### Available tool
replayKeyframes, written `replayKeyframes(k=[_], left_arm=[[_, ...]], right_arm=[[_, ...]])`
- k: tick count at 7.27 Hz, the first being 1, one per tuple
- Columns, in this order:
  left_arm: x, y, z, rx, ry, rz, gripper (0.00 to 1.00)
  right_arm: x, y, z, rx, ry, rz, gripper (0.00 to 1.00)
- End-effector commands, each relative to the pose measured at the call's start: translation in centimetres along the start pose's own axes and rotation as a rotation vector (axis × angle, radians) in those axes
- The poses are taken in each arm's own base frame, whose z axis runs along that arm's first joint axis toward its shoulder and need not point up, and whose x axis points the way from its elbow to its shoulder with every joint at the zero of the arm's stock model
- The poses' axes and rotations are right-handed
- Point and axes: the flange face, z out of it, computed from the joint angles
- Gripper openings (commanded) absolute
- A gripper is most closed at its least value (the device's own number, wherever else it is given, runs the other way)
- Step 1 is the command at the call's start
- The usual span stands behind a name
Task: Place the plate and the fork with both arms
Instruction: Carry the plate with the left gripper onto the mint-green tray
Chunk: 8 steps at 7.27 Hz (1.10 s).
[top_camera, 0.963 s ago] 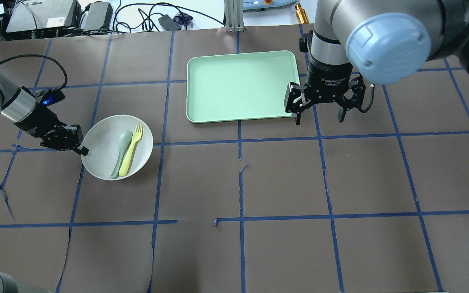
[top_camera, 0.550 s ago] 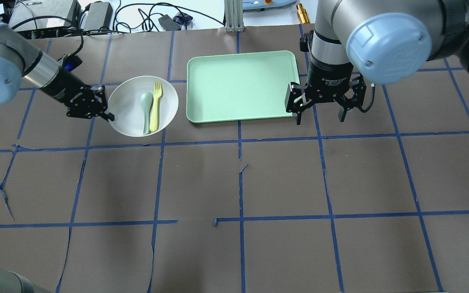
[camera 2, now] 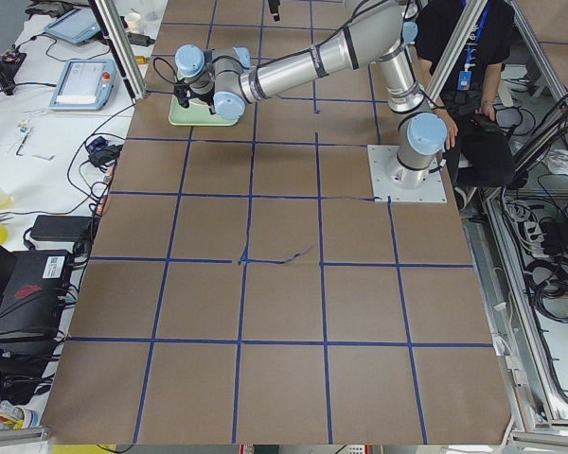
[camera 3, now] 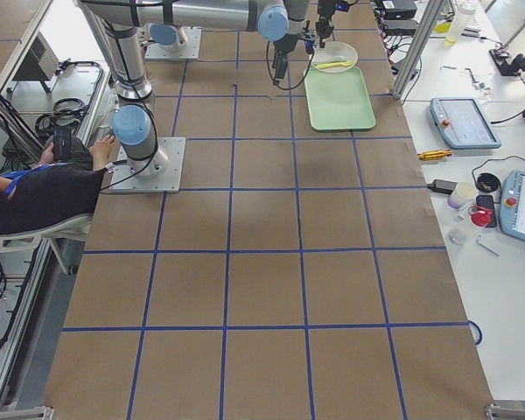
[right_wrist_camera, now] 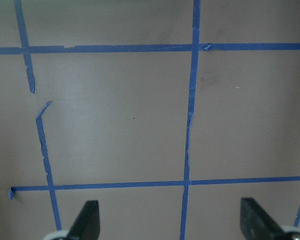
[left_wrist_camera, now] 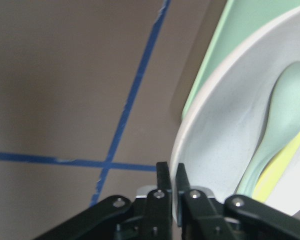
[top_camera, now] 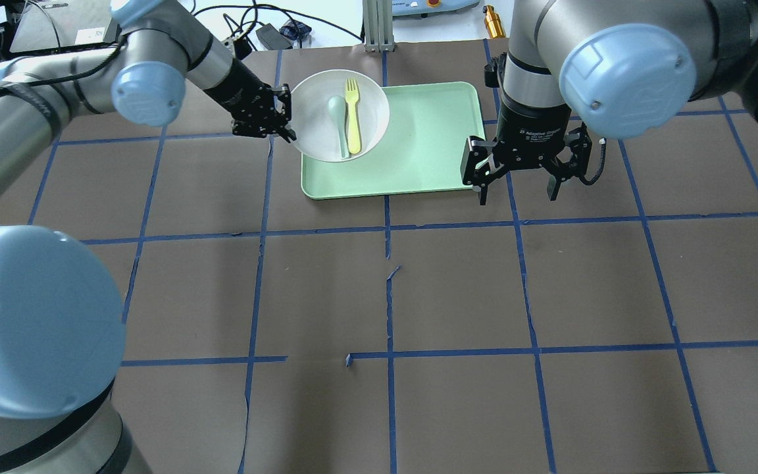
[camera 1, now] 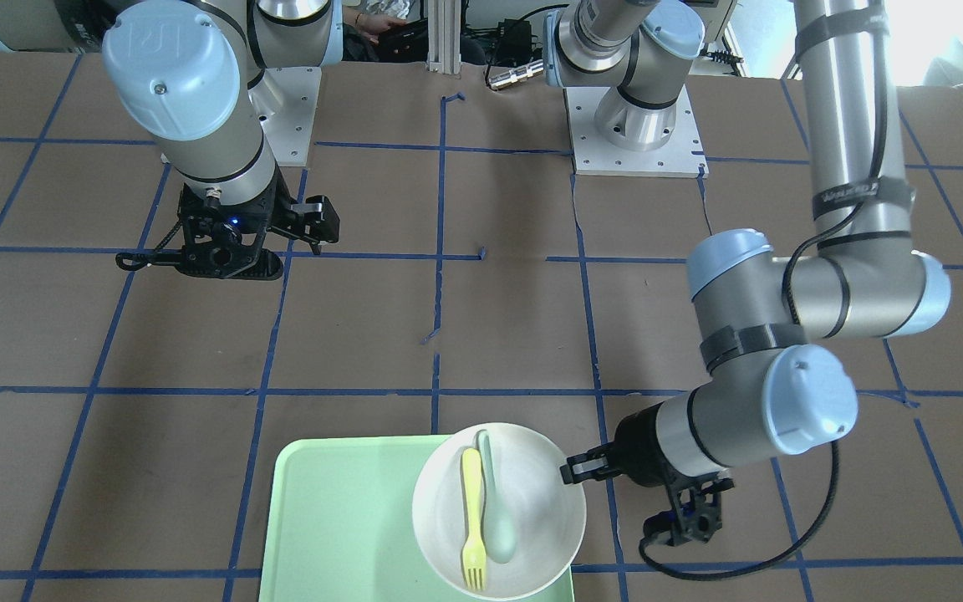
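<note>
Jaws of the left arm are clamped on the rim of the plate, one finger inside the rim and one outside, at the plate's edge toward the counter's left end. The plate sits over the far left corner of the mint-green tray, overhanging it toward the far edge and the left end of the counter. It is held clear above the tray.

In the plate the fork and a grey-green spoon lie side by side, touching along their handles. The fork is on the side toward the right end, its tines toward the far edge, and the spoon's bowl points the same way.

The tray lies near the far edge, about midway along the counter. Jaws of the right arm are spread wide and point straight down, gripping nothing. They hang over the brown paper and blue tape lines just beside the tray's near right corner.
</note>
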Motion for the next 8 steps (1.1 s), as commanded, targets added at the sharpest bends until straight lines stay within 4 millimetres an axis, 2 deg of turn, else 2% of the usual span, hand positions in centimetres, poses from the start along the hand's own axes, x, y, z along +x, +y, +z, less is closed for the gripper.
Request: replayKeyframes(k=[1,2,4,5,6,7,8], left_arm=[[3.5,-1.1,5.4,-0.015,-0.001,0.067,0.0],[4.4,-0.6,7.3,-0.036,-0.008,0.082,0.0],[4.4,-0.5,8.5,-0.05,-0.015,0.089,0.0],[4.2,-0.7,9.1,-0.045,-0.013,0.098,0.11],[4.0,-0.8,9.4,-0.039,-0.011,0.109,0.49],[4.4,-0.6,9.2,-0.03,-0.013,0.118,0.97],[5.3,-0.3,7.2,0.003,-0.007,0.123,1.0]], right_arm=[[0.0,0.0,0.0,0.0,-0.001,0.0,1.0],[0.0,0.0,0.0,0.001,-0.002,0.0,1.0],[0.0,0.0,0.0,0.003,0.001,-0.003,1.0],[0.0,0.0,0.0,0.003,-0.002,-0.003,1.0],[0.0,-0.1,-0.1,0.01,-0.004,-0.003,1.0],[-0.1,-0.6,-0.4,0.048,-0.01,0.003,1.0],[-0.3,-2.9,-0.9,0.144,-0.025,0.014,1.0]])
